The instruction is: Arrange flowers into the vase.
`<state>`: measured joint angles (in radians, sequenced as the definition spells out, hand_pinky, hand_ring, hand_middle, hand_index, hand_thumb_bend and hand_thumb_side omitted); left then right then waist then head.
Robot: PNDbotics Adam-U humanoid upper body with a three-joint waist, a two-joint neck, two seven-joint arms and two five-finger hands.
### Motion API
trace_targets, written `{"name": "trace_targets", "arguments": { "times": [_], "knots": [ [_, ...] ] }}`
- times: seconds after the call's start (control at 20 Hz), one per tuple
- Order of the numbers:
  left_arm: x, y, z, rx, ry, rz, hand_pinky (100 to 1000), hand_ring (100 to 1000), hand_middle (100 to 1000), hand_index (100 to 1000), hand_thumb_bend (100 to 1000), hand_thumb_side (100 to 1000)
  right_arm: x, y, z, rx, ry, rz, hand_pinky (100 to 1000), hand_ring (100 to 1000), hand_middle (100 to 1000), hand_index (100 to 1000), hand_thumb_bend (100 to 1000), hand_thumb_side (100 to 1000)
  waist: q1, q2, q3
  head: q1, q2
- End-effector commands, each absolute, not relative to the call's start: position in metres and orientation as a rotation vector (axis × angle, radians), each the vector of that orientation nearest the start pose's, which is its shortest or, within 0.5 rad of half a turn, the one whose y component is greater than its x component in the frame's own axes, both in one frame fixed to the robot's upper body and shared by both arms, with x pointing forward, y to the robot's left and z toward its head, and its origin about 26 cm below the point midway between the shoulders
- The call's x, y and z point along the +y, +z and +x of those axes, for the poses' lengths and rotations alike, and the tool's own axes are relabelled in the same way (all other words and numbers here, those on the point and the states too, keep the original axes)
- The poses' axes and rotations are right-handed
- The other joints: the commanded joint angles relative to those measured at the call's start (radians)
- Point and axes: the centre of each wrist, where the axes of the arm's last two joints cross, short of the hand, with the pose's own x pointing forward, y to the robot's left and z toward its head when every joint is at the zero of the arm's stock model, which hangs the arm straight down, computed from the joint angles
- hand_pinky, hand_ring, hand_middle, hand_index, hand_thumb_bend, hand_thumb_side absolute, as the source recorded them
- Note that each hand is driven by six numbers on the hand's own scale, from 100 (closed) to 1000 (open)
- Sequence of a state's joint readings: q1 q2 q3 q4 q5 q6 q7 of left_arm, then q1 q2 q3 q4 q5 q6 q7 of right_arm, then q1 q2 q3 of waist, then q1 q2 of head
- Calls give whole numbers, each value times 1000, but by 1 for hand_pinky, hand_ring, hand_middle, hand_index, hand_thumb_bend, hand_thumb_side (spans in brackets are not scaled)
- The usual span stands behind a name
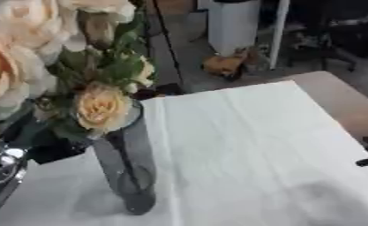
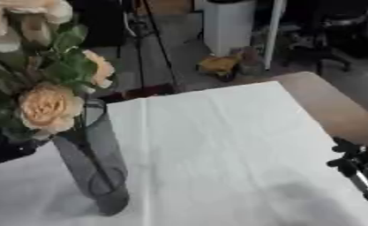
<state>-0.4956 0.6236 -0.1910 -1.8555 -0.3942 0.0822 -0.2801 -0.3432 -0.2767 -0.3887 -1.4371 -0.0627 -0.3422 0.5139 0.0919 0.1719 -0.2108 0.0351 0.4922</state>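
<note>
The tall grey glass vase (image 2: 94,170) with peach roses (image 2: 49,106) stands on the white-covered tabletop (image 2: 217,145), far left of the right robot hand (image 2: 355,165), whose finger state I cannot tell

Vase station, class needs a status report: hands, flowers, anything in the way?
Left hand beside the vase; right hand at table's right edge, idle. Flowers standing in grey vase on white cloth. No obstruction seen.

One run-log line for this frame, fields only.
vase: upright on cloth | flowers: stems in vase | right hand: table's right edge, holding nothing | left hand: beside the vase
</note>
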Motion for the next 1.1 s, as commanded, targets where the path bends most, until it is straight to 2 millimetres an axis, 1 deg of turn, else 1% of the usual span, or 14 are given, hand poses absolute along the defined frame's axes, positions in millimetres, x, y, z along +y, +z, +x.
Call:
{"name": "trace_targets", "arguments": {
  "times": [0.05, 0.3, 0.9, 1.1],
  "knots": [
    [263, 234, 331, -1889, -1247, 649, 627, 674, 526, 714, 459, 1000, -392, 110, 346, -2110, 470, -132, 660, 970, 383, 700, 471, 531, -1, -20, 1, -1, 1],
    [263, 232, 330, -1893, -1242, 653, 629, 677, 529, 717, 477, 1000, -392, 110, 346, -2109, 469, -132, 660, 970, 383, 700, 471, 530, -1, -20, 3, -1, 0],
    [263, 232, 325, -1927, -1208, 649, 623, 675, 527, 715, 486, 1000, -392, 109, 346, -2108, 467, -134, 660, 970, 383, 700, 471, 530, -1, -21, 4, -2, -1],
    [262, 235, 324, -1957, -1190, 662, 623, 676, 530, 715, 498, 977, -392, 110, 345, -2108, 466, -135, 660, 970, 383, 700, 471, 531, -1, -22, 3, -1, -2]
  ]
}}
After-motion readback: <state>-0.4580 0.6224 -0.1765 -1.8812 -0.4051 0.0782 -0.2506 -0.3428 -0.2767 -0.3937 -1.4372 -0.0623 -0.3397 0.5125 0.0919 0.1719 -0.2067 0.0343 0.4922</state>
